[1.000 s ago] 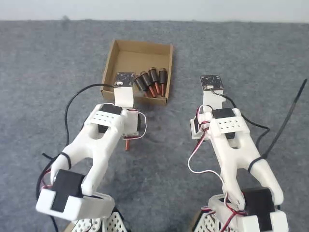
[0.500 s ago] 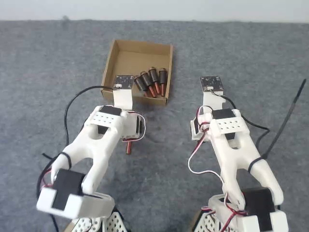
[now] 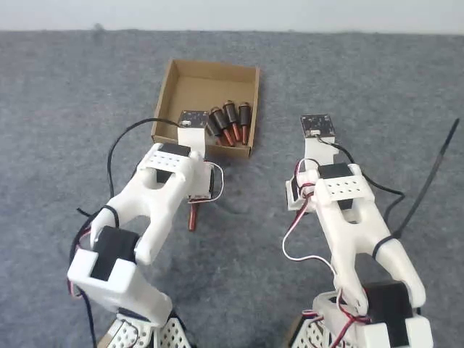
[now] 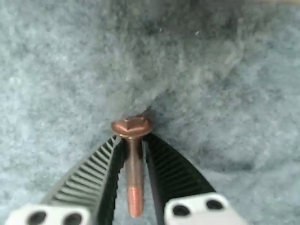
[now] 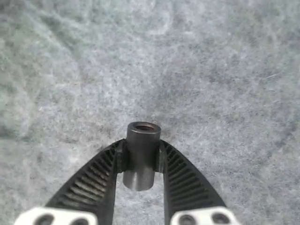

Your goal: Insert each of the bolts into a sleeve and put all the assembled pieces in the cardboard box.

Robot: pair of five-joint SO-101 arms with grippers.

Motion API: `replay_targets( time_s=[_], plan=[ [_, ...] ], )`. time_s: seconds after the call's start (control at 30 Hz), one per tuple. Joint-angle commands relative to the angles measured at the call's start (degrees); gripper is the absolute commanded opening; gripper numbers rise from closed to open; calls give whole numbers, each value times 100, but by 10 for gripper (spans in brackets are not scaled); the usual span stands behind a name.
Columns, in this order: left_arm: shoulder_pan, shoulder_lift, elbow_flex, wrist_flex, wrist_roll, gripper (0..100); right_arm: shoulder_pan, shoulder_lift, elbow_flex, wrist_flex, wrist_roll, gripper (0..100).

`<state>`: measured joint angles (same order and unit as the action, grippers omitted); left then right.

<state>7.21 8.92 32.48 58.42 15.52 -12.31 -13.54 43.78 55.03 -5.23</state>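
Bolt [image 4: 134,161] clamped in L gripper [image 4: 133,138] (mostly under arm from above); R gripper [image 5: 141,144] pinches sleeve [image 5: 140,161].

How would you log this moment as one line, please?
left claw: shut on bolt | right claw: shut on sleeve | cardboard box: assembled pieces inside | insertion: pending

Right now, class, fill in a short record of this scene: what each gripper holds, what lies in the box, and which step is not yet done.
Left gripper: shut on a copper bolt, gripped by the shank, head past the fingertips
Right gripper: shut on a dark sleeve, open end pointing away from the wrist
Cardboard box: at least three assembled pieces inside
Surface: grey mat
Not yet done: bolt and sleeve are apart, not joined
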Motion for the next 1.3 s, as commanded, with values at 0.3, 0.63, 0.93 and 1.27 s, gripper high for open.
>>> replay_targets(
  time_s=[0.3,0.63,0.93,1.27],
  plan=[
    [-352,-1073,813,-1178,-70,9,57,-48,-35,-207,70,7],
    [-826,-2119,2000,-2400,-70,10,66,-48,-44,-1930,70,8],
    [-835,-2312,2237,-2629,-70,11,57,-48,-26,-3899,70,9],
    [-835,-2303,2255,-2629,-70,11,66,848,-53,-6862,70,9]
  ],
)
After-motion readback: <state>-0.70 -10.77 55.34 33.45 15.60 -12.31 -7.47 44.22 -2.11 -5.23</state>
